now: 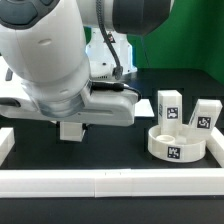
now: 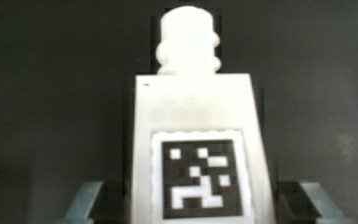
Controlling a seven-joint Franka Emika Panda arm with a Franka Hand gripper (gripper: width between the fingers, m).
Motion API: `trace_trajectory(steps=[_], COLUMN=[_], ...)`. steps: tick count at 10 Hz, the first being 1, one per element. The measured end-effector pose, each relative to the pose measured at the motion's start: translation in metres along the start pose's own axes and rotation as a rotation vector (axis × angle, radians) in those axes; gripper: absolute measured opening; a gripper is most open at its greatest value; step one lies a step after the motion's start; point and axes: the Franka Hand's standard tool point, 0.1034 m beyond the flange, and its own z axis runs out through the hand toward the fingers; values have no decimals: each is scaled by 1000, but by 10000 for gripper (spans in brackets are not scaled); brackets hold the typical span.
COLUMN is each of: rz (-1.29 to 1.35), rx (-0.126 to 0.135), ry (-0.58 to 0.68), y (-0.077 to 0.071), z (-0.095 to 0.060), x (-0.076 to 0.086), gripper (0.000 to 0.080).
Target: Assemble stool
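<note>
In the wrist view a white block leg (image 2: 194,130) with a black-and-white tag lies between my gripper's (image 2: 201,202) two fingers (image 2: 91,200), its threaded peg (image 2: 188,40) pointing away from me. The gripper is shut on this leg. In the exterior view the gripper (image 1: 72,128) stands low over the black table at the exterior view's left, and the leg (image 1: 71,130) shows just under it. The round seat (image 1: 177,146) rests at the exterior view's right. Two more legs (image 1: 168,108) (image 1: 204,115) stand on it.
A long white border bar (image 1: 110,182) runs along the front of the table, and another (image 1: 5,145) lies at the exterior view's left. My arm hides most of the marker board (image 1: 103,66) at the back. A green wall stands behind.
</note>
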Motion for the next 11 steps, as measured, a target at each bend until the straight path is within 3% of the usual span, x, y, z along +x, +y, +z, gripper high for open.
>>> trace_trajectory(steps=[2, 4, 6, 8, 9, 11], rz=[15, 27, 28, 31, 42, 37], rx=[-1, 11, 12, 9, 8, 17], ry=[41, 166, 294, 475, 532, 618], y=[-7, -21, -20, -21, -22, -37], z=[-10, -46, -44, -52, -46, -69], x=[1, 0, 4, 14, 16, 6], gripper=[337, 337, 337, 337, 337, 337])
